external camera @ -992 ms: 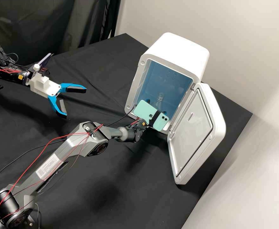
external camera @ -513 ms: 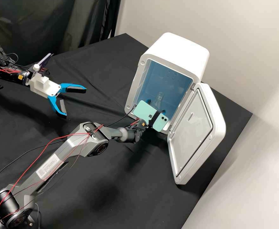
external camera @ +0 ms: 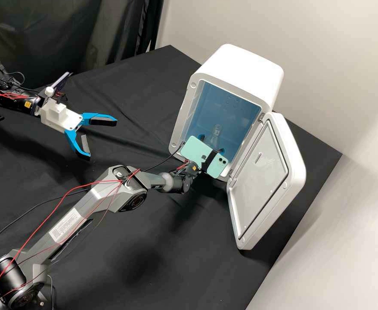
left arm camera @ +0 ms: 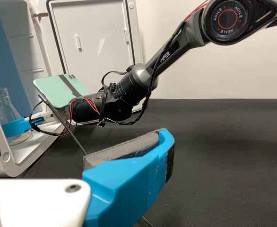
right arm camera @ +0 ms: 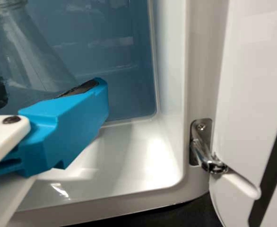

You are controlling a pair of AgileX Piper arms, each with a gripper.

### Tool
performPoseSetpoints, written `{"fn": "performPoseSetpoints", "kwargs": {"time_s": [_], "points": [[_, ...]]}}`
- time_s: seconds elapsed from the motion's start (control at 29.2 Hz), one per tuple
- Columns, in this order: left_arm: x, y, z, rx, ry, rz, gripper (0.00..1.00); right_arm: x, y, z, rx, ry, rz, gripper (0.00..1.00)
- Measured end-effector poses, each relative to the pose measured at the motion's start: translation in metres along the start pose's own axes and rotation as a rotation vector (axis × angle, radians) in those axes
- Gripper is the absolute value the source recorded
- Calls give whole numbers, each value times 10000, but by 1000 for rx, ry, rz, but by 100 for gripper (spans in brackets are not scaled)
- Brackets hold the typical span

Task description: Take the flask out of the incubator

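The right gripper (left arm camera: 20, 126) sits inside the chamber, low against the sloping wall of the clear glass conical flask (right arm camera: 20, 52). Whether it has closed on the glass I cannot tell. The flask stands about upright on the white floor of the white, blue-lined box incubator (external camera: 240, 69), just behind the front lip (right arm camera: 129, 194). A mint-green phone (external camera: 204, 156) is strapped on that arm's wrist at the opening. The incubator's white door (external camera: 266, 181) hangs wide open on its metal hinge (right arm camera: 202, 151), and the box stands toward the far right corner of the black bench (external camera: 154, 258).

The step in hand looks to be securing the flask before withdrawal. The hold should land low on the cone, on both sides, firm yet gentle because glass is slick. The draw should then go straight back over the lip, with the flask level and clear of the hinge side.

The left gripper (external camera: 100, 138) hangs near the bench's far left edge, fingers (external camera: 98, 118) spread wide and holding nothing.
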Motion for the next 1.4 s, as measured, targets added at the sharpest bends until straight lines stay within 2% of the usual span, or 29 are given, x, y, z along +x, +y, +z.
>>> {"fn": "performPoseSetpoints", "kwargs": {"time_s": [0.38,0.55,0.65,0.92,1.06,1.23,1.3,1.4], "points": [[0,0,3,0,-1,0,100,-2,-22,-4,1,6,-4,0],[2,-3,20,1,-7,-1,100,-75,-97,31,43,33,2,0],[3,-5,32,1,-11,-2,100,-166,-119,20,64,36,10,0],[4,-8,50,2,-17,-3,100,-410,-155,12,60,19,26,0],[4,-8,50,2,-17,-3,100,-549,-120,31,50,3,35,0],[-6,23,56,3,-19,8,100,-727,-74,93,55,-26,61,0],[-6,23,56,3,-19,8,100,-782,-54,98,45,-24,69,0],[-8,27,57,3,-19,10,100,-874,-22,102,53,-19,92,0]]}}
